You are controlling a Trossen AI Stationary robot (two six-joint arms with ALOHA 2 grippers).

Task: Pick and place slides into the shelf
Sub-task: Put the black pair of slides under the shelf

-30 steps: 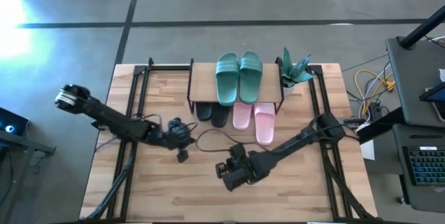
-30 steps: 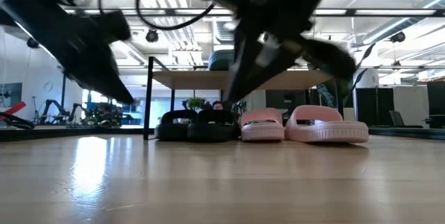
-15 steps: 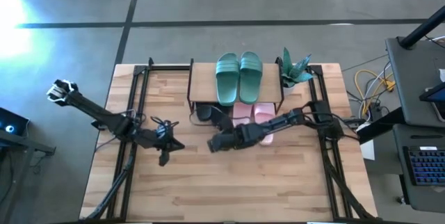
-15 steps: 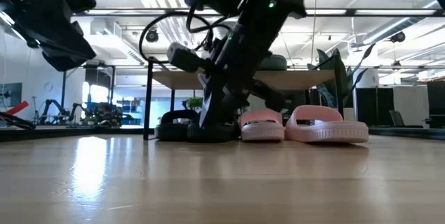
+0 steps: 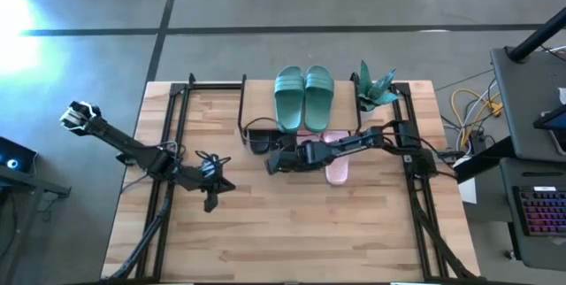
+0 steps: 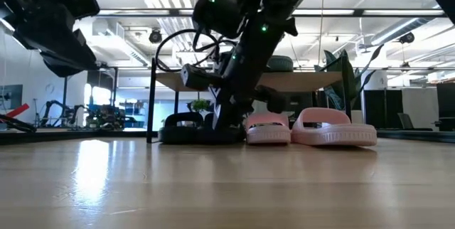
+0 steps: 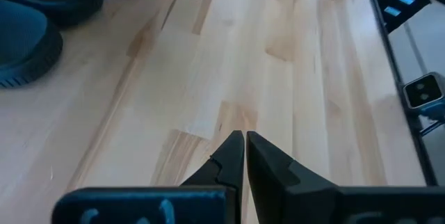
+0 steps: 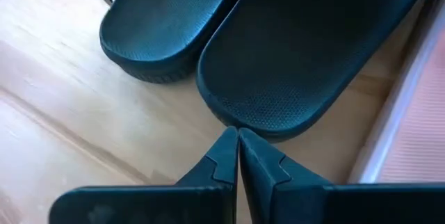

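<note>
Now my right tool [image 8: 238, 140], fingers closed and empty, touches the heel of one black slide [image 8: 306, 50] under the shelf [image 5: 261, 99], so I should push slowly and straight.

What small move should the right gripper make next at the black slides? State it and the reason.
Probably a gentle push forward: the right gripper is shut, its tips at the heel of one black slide, which sticks out from under the shelf beside the other black slide. The left gripper waits shut, apart.
</note>
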